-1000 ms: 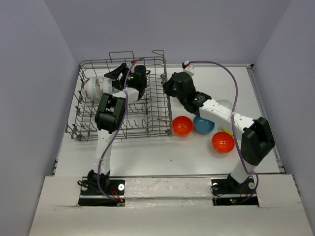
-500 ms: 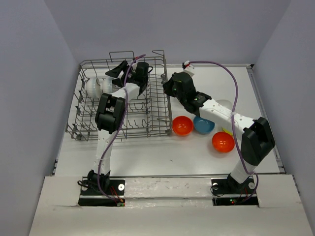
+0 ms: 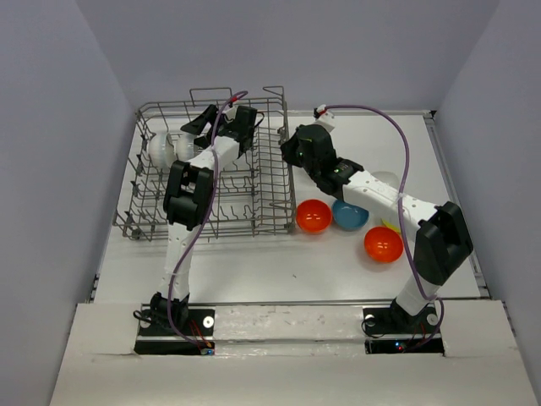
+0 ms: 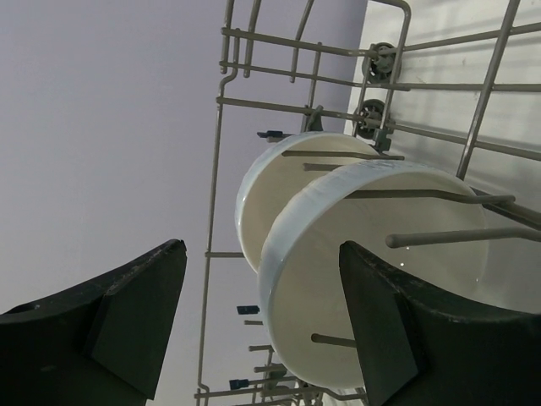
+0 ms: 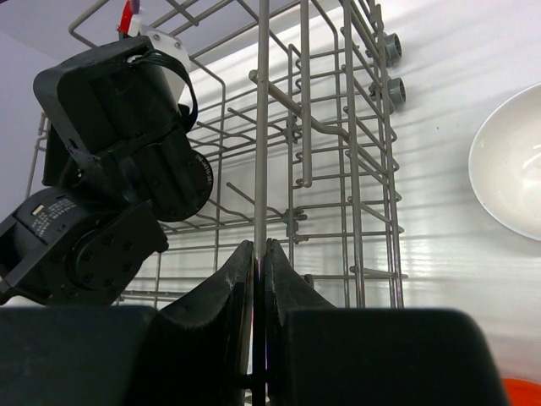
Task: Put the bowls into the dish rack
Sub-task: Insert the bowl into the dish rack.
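The grey wire dish rack [image 3: 254,190] stands on the left of the table. Two white bowls [image 3: 162,149] stand on edge between its tines at the far left; in the left wrist view they are the near bowl [image 4: 380,279] and the one behind it [image 4: 270,194]. My left gripper [image 3: 194,127] is open and empty just beside them [image 4: 262,326]. My right gripper [image 3: 287,150] is shut on a wire of the rack's right rim [image 5: 259,254]. Two orange-red bowls [image 3: 313,216] [image 3: 383,244], a blue bowl [image 3: 349,215] and a white bowl [image 3: 385,181] lie on the table to the right.
A sliver of yellow-green bowl [image 3: 390,225] shows under my right arm. The white bowl on the table also shows in the right wrist view [image 5: 507,161]. My left arm [image 5: 110,211] hangs over the rack's far side. Grey walls close in on three sides.
My left gripper has drawn back a little from the two white bowls toward the rack's far edge. The right gripper has stayed clamped on the rack wire.
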Robot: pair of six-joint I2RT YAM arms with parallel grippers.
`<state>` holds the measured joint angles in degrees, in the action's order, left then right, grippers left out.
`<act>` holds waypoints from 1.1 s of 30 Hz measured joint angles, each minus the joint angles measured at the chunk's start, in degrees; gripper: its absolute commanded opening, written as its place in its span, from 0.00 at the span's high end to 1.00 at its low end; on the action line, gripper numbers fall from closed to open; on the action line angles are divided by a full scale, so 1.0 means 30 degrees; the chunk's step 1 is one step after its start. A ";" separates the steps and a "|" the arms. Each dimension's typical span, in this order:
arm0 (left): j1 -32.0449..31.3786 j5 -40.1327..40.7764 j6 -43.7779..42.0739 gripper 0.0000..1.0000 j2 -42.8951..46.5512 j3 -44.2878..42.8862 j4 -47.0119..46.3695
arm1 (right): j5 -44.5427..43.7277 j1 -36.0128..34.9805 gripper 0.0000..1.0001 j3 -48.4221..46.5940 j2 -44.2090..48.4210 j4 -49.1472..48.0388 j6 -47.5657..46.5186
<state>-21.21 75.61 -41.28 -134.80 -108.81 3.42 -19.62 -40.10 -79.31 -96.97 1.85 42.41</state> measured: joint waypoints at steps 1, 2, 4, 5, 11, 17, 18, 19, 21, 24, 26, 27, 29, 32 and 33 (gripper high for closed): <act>0.0000 -0.0226 0.0576 0.14 0.0000 -0.0262 0.0801 | -0.0036 0.0000 0.99 0.0000 0.0000 0.0022 0.0000; 0.0000 -0.0517 0.1253 0.14 0.0000 -0.0488 0.1661 | -0.0073 0.0000 0.99 0.0000 0.0022 0.0066 0.0000; 0.0000 -0.0867 0.2062 0.14 0.0000 -0.0780 0.2630 | -0.0175 0.0000 0.99 0.0000 0.0051 0.0146 0.0000; 0.0000 -0.1137 0.2616 0.14 0.0000 -0.0962 0.3271 | -0.0204 0.0000 0.99 0.0000 0.0066 0.0189 0.0000; 0.0007 -0.2215 0.5829 0.15 0.0000 -0.1800 0.6404 | -0.0342 0.0000 0.99 0.0000 0.0109 0.0372 -0.0029; 0.0146 -0.3381 0.8240 0.15 0.0036 -0.2251 0.8182 | -0.0393 0.0000 0.99 -0.0007 0.0124 0.0452 -0.0044; 0.0160 -0.3475 0.8357 0.15 0.0080 -0.2259 0.8255 | -0.0401 0.0000 0.99 -0.0015 0.0124 0.0459 -0.0044; 0.0189 -0.3759 0.8626 0.15 0.0160 -0.2259 0.8415 | -0.0408 0.0000 0.99 -0.0015 0.0124 0.0495 -0.0051; 0.0240 -0.4328 0.9041 0.16 0.0335 -0.2259 0.8743 | -0.0444 0.0000 0.99 -0.0044 0.0124 0.0554 -0.0066; 0.0226 -0.5384 0.9624 0.16 0.0758 -0.2259 0.9034 | -0.0481 0.0000 0.99 -0.0131 0.0095 0.0670 -0.0080; -0.0124 -0.6309 0.9821 0.16 0.1341 -0.2259 0.9194 | -0.0488 0.0000 0.99 -0.0197 0.0051 0.0685 -0.0146; -0.0430 -0.6768 0.9923 0.16 0.1741 -0.2259 0.9296 | -0.0488 0.0000 0.99 -0.0233 0.0022 0.0678 -0.0153; -0.1071 -0.7475 1.0040 0.16 0.2535 -0.2259 0.9384 | -0.0495 0.0000 0.99 -0.0313 -0.0051 0.0685 -0.0153; -0.1821 -0.8211 1.0207 0.16 0.3504 -0.2280 0.9406 | -0.0503 0.0000 0.99 -0.0379 -0.0087 0.0721 -0.0197; -0.1982 -0.8400 1.0244 0.16 0.3759 -0.2280 0.9406 | -0.0510 0.0000 0.99 -0.0415 -0.0117 0.0743 -0.0197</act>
<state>-27.16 50.41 -10.55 -123.52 -115.66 31.64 -21.15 -40.10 -80.55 -97.32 4.08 41.82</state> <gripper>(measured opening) 0.843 0.121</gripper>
